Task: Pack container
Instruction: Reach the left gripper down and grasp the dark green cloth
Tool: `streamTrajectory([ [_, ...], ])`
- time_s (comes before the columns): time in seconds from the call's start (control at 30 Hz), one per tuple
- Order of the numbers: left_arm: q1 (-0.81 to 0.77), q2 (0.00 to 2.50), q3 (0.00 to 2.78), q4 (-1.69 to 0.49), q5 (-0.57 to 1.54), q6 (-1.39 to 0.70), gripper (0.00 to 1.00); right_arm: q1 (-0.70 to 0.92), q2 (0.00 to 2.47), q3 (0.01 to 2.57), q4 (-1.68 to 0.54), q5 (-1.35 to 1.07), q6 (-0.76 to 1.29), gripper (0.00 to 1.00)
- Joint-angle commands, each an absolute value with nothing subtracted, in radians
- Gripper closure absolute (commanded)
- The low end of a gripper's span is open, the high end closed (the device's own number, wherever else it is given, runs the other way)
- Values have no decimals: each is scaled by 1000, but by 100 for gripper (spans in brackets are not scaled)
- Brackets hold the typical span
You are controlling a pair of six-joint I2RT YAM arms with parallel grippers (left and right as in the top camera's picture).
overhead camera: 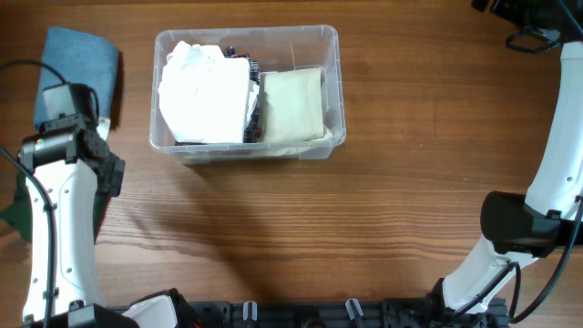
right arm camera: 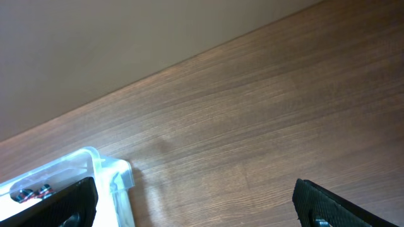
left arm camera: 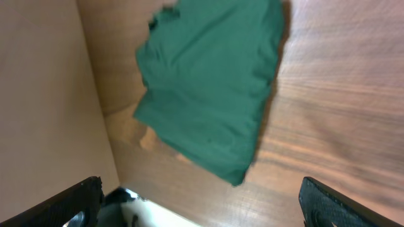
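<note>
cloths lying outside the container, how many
2: a blue cloth left of the container, and a green cloth at the left edge of the table, nearer the robot. The arms may hide more.

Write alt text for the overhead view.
A clear container sits at the top centre of a wooden table, holding a white folded cloth beside a cream one. A blue cloth lies to its left, near the left arm; the right arm stands far right.

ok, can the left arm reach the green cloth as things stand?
Probably yes. The green cloth lies flat on the table just ahead of the left tool, which is open wide. Nothing sits on the cloth or between the two.
</note>
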State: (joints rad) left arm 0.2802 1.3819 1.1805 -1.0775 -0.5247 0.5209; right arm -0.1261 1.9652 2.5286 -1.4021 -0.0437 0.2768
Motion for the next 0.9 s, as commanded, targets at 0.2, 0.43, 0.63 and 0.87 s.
streamTrajectory([
  [0.2,352,1405,949,-894,-510,643,0,-124,1968,2526,-1401,-33,291,0],
  [0.43,352,1415,855,-744,-673,644,0,-124,1968,2526,-1401,-33,291,1],
  [0.63,352,1503,850,-677,-691,643,0,-124,1968,2526,-1401,-33,292,0],
  [0.87,285,1658,850,-612,-765,643,0,-124,1968,2526,-1401,-33,291,0],
])
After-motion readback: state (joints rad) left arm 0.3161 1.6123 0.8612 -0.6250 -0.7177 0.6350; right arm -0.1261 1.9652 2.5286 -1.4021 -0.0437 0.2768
